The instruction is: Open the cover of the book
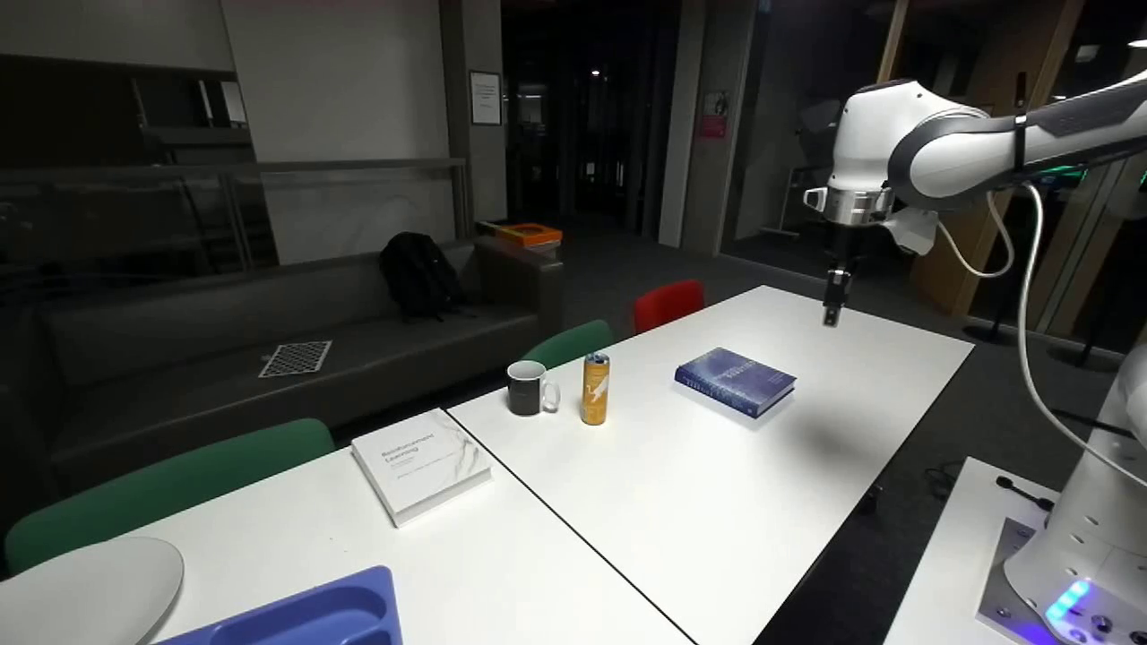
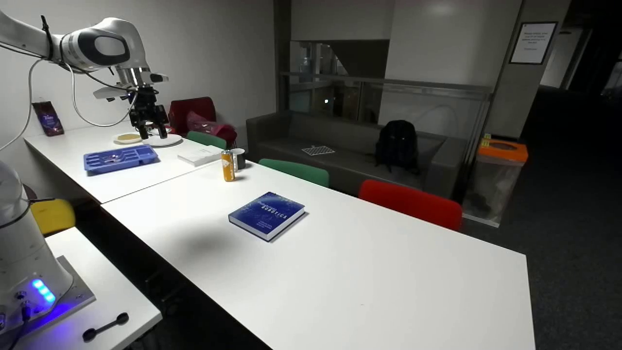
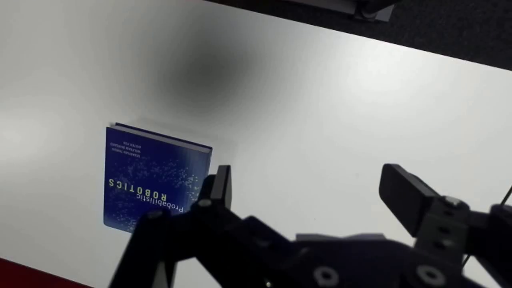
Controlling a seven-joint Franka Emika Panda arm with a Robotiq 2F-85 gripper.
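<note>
Wrist view has the gripper (image 3: 307, 182) nearest, its jaws spread wide with nothing between them; lower down and off toward the picture's left, part hidden by one finger (image 3: 225, 188), the blue book (image 3: 154, 180) lies flat on the white table (image 3: 304, 100), its cover (image 3: 138, 168) shut. Since the title reads upside down here, the spine (image 1: 716, 391), visible in an exterior view, should be the side nearer the jaws, the opening edge (image 3: 107, 176) the far one. Lifting there probably means crossing the whole book first.
</note>
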